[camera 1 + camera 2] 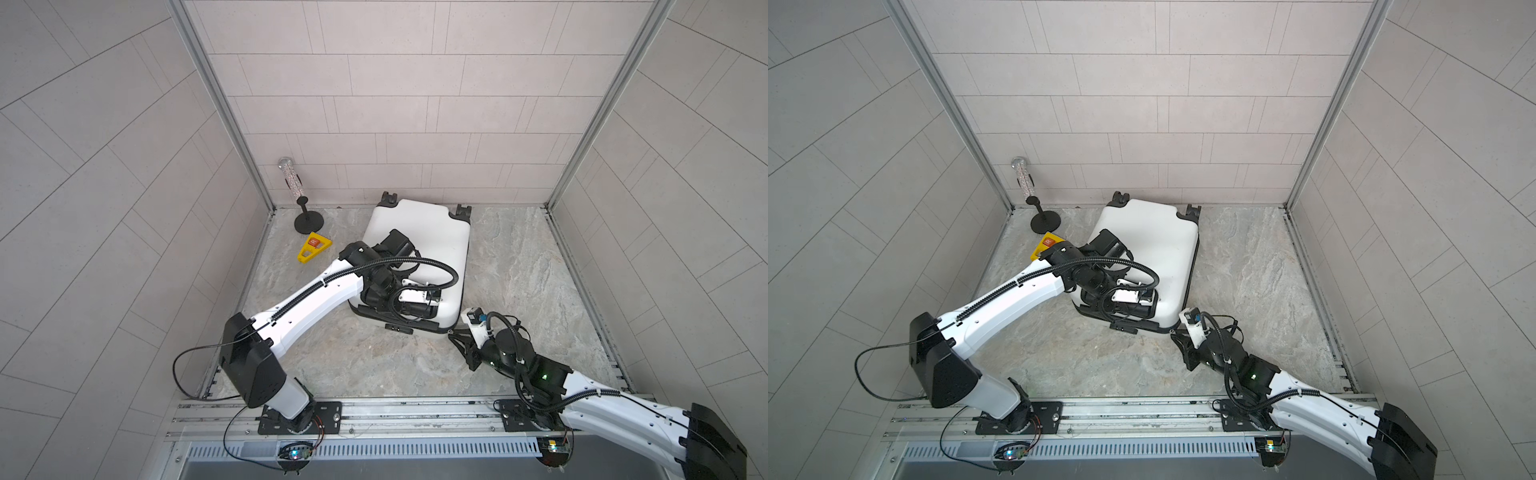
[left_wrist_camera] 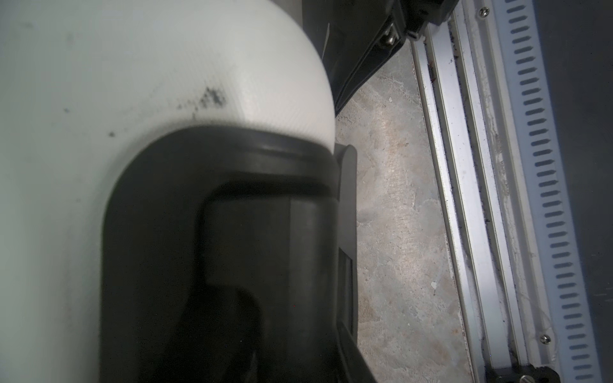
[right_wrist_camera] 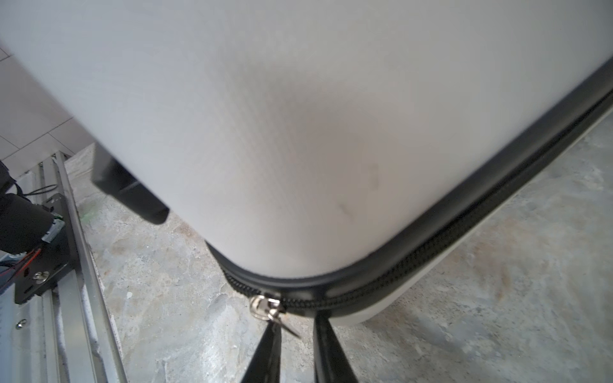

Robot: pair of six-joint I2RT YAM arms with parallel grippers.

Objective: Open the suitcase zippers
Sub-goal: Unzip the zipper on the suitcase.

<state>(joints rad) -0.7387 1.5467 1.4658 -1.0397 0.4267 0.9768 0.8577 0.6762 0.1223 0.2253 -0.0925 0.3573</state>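
Pale tiled walls (image 1: 415, 104) enclose a grey marbled floor (image 1: 519, 270), evenly lit.

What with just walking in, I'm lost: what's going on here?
Two robot arms are working on a suitcase lying flat on the floor. The left end effector is at its black handle end. The right end effector sits at the near corner, jaws apart around the zipper pull. The zipper there looks closed.
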